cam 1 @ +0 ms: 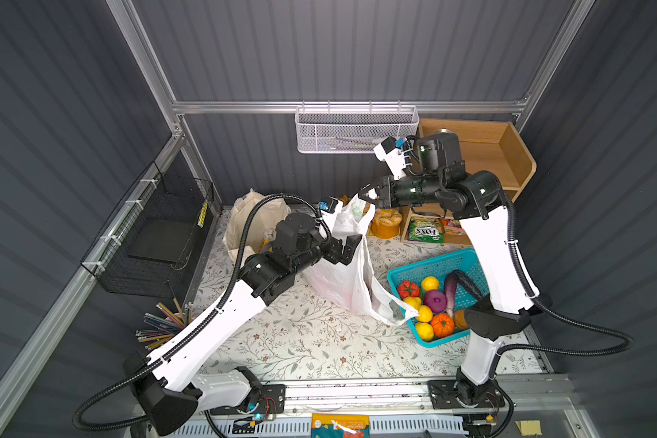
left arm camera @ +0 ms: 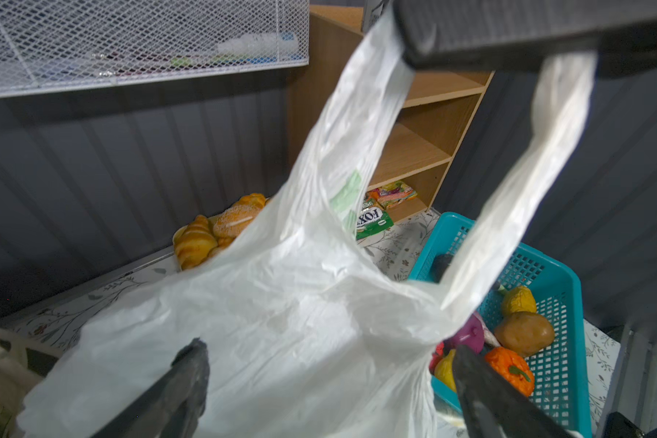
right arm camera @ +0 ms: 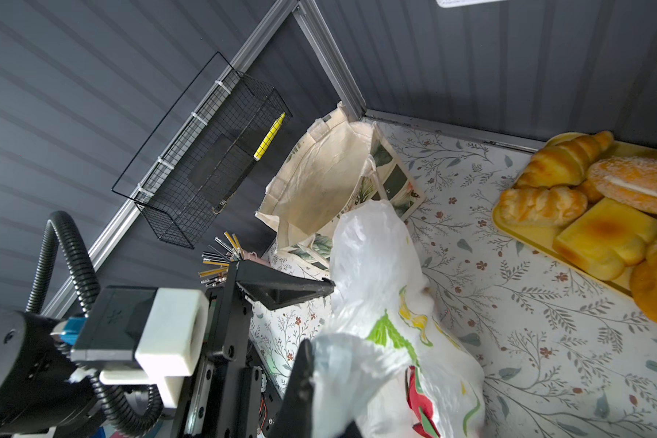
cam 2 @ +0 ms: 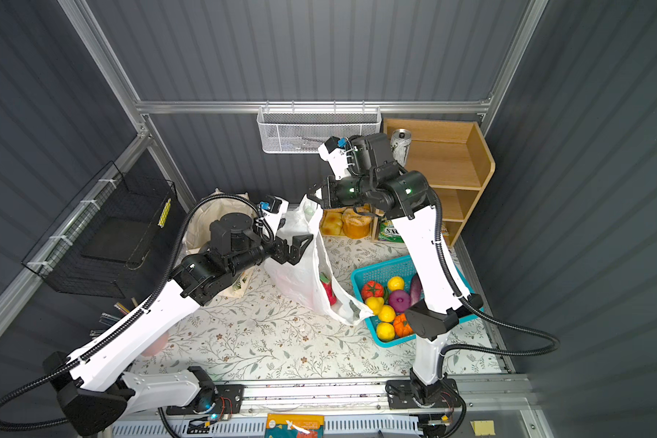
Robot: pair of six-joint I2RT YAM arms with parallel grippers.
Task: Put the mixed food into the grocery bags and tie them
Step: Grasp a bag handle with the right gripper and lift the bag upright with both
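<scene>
Right gripper [cam 1: 365, 194] clenched on one handle of the white plastic bag [cam 1: 338, 280], holding its top up over mid-table. The bag's body sags onto the floral cloth [cam 1: 300, 341], its lower edge touching the turquoise basket [cam 1: 433, 265]. Left gripper [cam 1: 348, 250] released, jaws spread wide at the bag's upper side, grasping nothing; contact unclear. Dragon fruit [cam 2: 329, 290] sits inside the bag, red and green showing at its mouth. Canvas tote [cam 1: 251, 216] slumped open in the back left corner behind the left arm. Drink can [cam 2: 400, 146] upright on top of the wooden shelf [cam 2: 452, 151]
</scene>
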